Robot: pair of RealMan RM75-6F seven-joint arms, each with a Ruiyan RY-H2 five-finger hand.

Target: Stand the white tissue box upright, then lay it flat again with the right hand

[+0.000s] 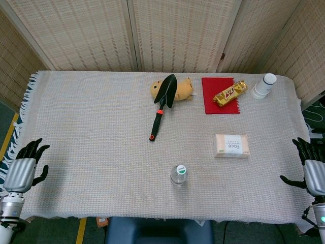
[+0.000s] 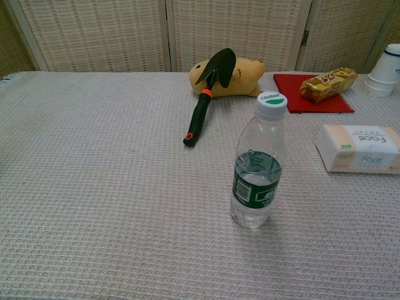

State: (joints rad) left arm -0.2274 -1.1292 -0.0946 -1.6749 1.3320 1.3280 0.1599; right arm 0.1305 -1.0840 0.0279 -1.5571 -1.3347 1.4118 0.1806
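Tissue box flat on table, untouched; right hand near, fingers spread, holding nothing; left hand likewise.

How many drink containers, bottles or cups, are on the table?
2: a water bottle standing near the front edge, and a stack of paper cups at the far right corner. None seems hidden.

Both views are evenly and brightly lit from overhead. Only short, soft shadows are cast, as beneath the water bottle and beside the trowel. A faint sheen is seen on the gold snack wrapper. Focus is sharp throughout, with slight softening toward the far corners.
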